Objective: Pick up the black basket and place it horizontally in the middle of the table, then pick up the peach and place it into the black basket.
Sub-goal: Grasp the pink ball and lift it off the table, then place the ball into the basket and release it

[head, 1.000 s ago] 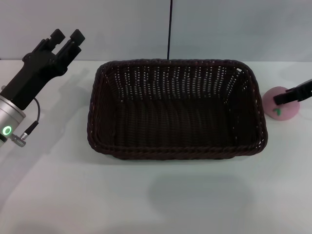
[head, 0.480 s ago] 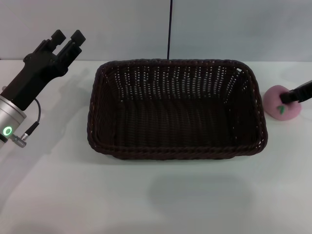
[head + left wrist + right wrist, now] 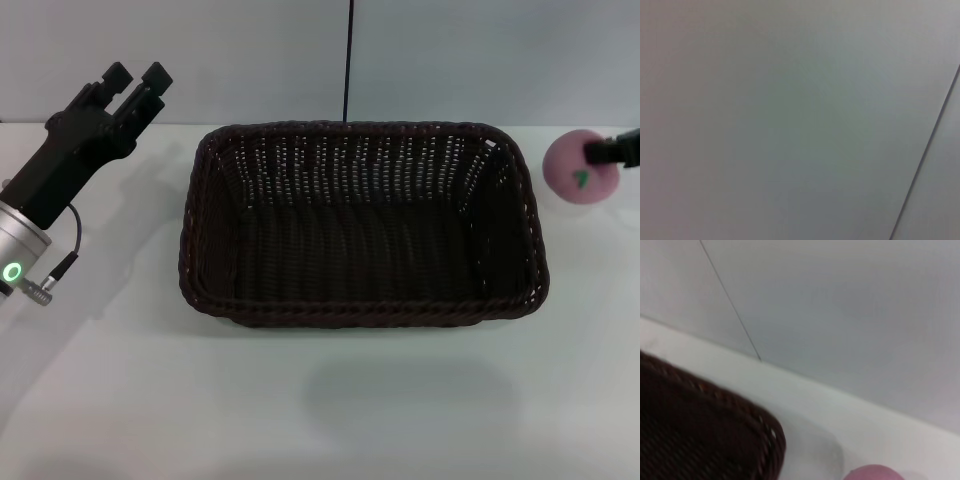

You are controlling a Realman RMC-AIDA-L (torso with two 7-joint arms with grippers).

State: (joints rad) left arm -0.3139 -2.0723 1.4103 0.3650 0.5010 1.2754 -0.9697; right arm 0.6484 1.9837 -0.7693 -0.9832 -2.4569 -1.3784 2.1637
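The black basket (image 3: 360, 312) lies lengthwise across the middle of the white table (image 3: 300, 410), empty inside. The pink peach (image 3: 568, 172) hangs above the table just beyond the basket's right end, and my right gripper (image 3: 600, 153) is shut on it at the head view's right edge; only one dark finger shows there. The right wrist view catches the basket's rounded corner (image 3: 715, 430) and the top of the peach (image 3: 872, 474). My left gripper (image 3: 135, 80) is raised at the far left, open and holding nothing, well away from the basket.
A grey wall with a thin dark vertical seam (image 3: 348, 60) rises behind the table's far edge. The left wrist view shows only that wall. Bare tabletop lies in front of the basket and to its left.
The peach has risen off the table with the right gripper and shifted slightly towards the far edge. The basket and the left arm have stayed put.
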